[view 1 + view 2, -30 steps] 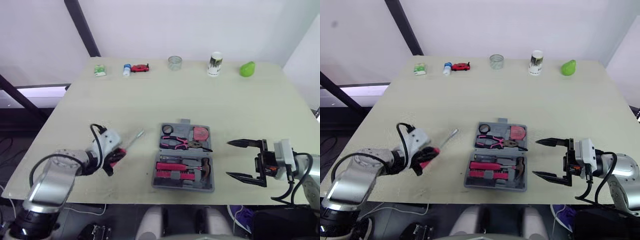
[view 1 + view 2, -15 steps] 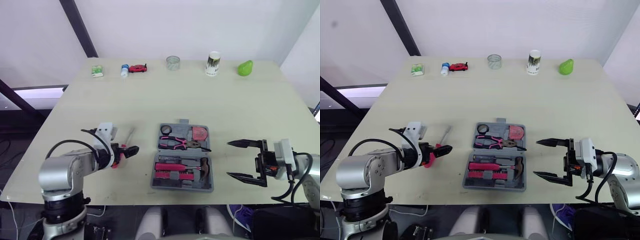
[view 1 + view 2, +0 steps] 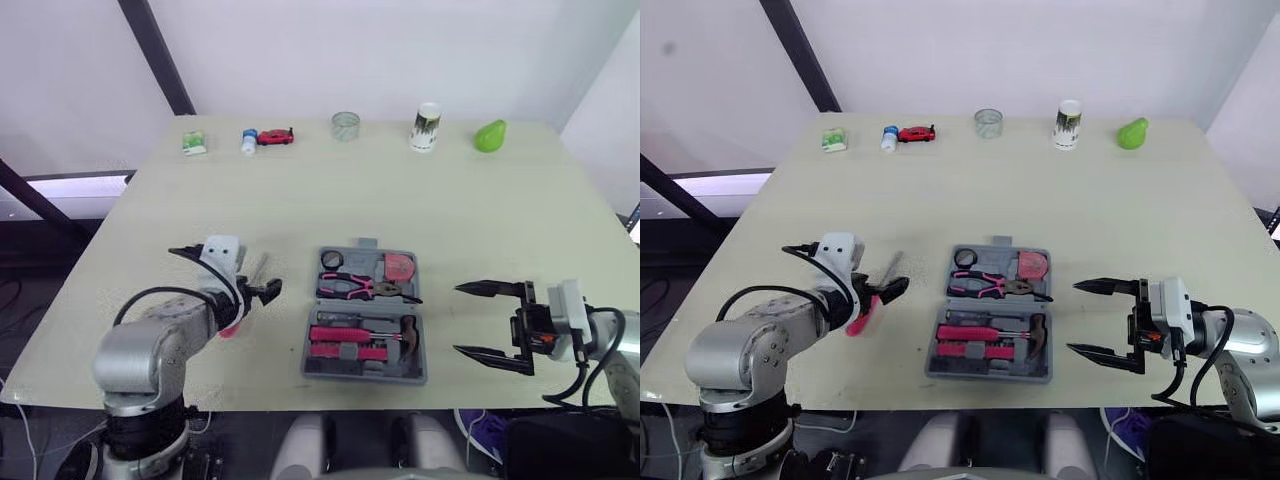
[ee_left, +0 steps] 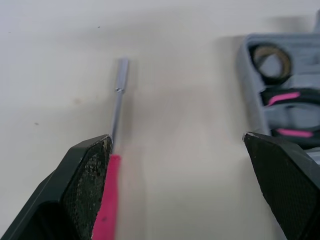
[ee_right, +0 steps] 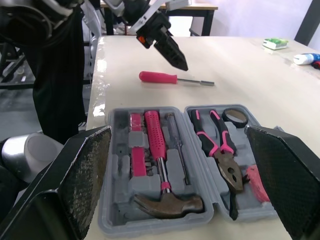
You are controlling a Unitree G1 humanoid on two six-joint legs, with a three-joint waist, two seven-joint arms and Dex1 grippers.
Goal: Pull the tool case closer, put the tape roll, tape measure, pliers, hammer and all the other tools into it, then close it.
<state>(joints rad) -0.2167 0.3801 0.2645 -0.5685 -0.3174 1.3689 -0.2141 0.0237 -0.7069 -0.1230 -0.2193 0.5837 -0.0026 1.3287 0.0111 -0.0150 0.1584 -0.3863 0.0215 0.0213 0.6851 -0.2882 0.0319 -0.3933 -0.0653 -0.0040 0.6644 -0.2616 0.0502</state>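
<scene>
Now the left gripper (image 3: 268, 291) has swung over the screwdriver (image 5: 165, 77), fingers spread and empty. The screwdriver has shifted a little, left of the tool case (image 3: 365, 374), still unpacked. The right gripper (image 3: 457, 318) gapes empty.

We take this for a robotics test room rather than a home or a workshop. Bare white walls (image 3: 350, 50) and a black slanted strut (image 3: 160, 55) stand behind 1 plain pale table (image 3: 300, 200). Along its far edge sit unrelated props in a row: a green box (image 3: 194, 146), a small bottle (image 3: 248, 142), a red toy car (image 3: 275, 136), a clear jar (image 3: 346, 126), a paper cup (image 3: 426, 127) and a green pear-shaped thing (image 3: 489, 136). An open tool case (image 3: 365, 375) lies near the front edge.
</scene>
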